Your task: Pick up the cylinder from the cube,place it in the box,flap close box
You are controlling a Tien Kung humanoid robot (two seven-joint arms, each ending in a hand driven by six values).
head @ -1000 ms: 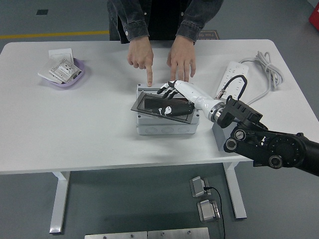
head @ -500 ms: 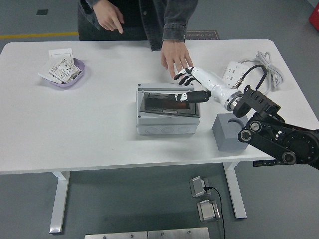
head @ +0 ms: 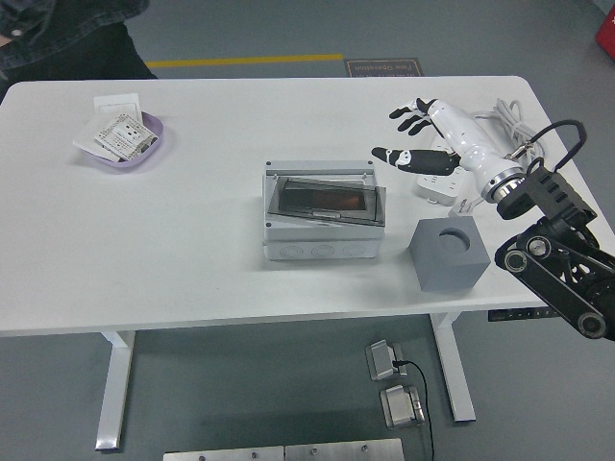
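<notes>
A grey box (head: 323,223) stands at the table's middle, its dark see-through lid (head: 329,201) lying down over the top. To its right sits a grey cube (head: 447,253) with a round hole in its top face; no cylinder shows on it. My right hand (head: 411,134), white with black fingertips, hovers above the table right of the box and behind the cube, fingers spread and holding nothing. Its black arm (head: 557,259) comes in from the right edge. The left arm is out of view.
A lilac bowl (head: 125,141) of paper packets sits at the back left. A white power strip (head: 448,165) with a coiled cable (head: 509,120) lies under my hand. A person in a dark jacket (head: 58,29) stands at the top left corner.
My right hand has lifted off the box lid and swung back to the right. The lid now lies closed. The person withdrew both hands and walked away to the left.
</notes>
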